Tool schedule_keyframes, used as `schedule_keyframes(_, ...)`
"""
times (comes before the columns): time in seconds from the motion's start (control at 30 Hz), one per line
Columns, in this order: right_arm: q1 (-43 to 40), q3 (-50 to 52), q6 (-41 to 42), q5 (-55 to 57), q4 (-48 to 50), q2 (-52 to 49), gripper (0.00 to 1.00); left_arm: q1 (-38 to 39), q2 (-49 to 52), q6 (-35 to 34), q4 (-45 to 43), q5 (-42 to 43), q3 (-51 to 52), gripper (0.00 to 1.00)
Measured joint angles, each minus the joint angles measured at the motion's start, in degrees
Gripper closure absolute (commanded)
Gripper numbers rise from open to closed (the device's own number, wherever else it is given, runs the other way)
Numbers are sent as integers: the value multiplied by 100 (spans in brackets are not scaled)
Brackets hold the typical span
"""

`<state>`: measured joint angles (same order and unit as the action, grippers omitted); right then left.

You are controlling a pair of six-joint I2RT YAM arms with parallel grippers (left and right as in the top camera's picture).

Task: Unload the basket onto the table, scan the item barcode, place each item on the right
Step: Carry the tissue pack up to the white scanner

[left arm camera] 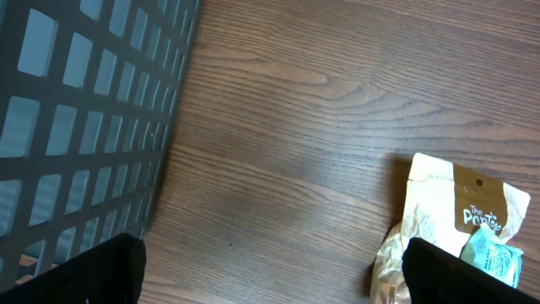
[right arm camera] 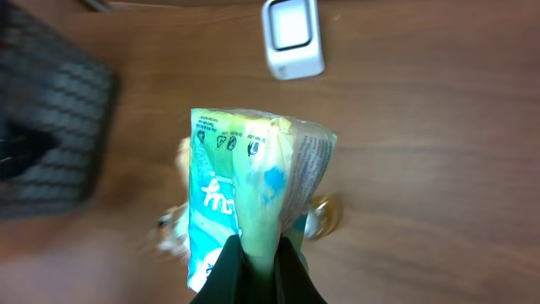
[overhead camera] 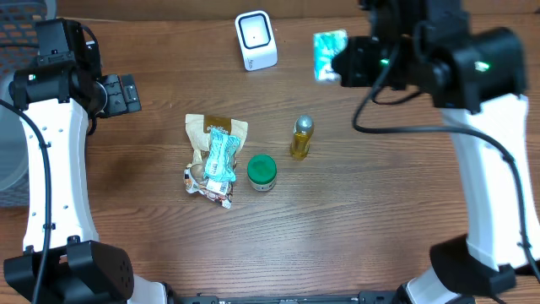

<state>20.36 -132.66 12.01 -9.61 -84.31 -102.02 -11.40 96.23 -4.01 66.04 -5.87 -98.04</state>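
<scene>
Left arm [overhead camera: 52, 169] and right arm [overhead camera: 494, 169] show white shells, black joints, black cables [overhead camera: 356, 125], seemingly green LEDs [overhead camera: 483, 66]; the left tool [left arm camera: 274, 274] is black.

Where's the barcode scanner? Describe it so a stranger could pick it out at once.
Start at the wooden table and look to its far edge, about the middle. The scanner sits there alone, left of the raised green packet. It is the only white, boxy thing, with a dark-framed square window on its face.
</scene>
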Motion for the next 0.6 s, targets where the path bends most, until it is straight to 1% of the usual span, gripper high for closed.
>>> schedule_keyframes(0.17,490,2,-254,1309,417,-435,96,0,0,0,0,0,0,0)
schedule_keyframes(0.33,811,9,-470,2568,848,-776,96,0,0,0,0,0,0,0)
schedule_keyframes(0.47,957,9,-909,3115,1362,-1086,96,0,0,0,2,0,0,0)
schedule_keyframes(0.6,1025,9,-1360,3324,1792,-1386,96,0,0,0,0,0,0,0)
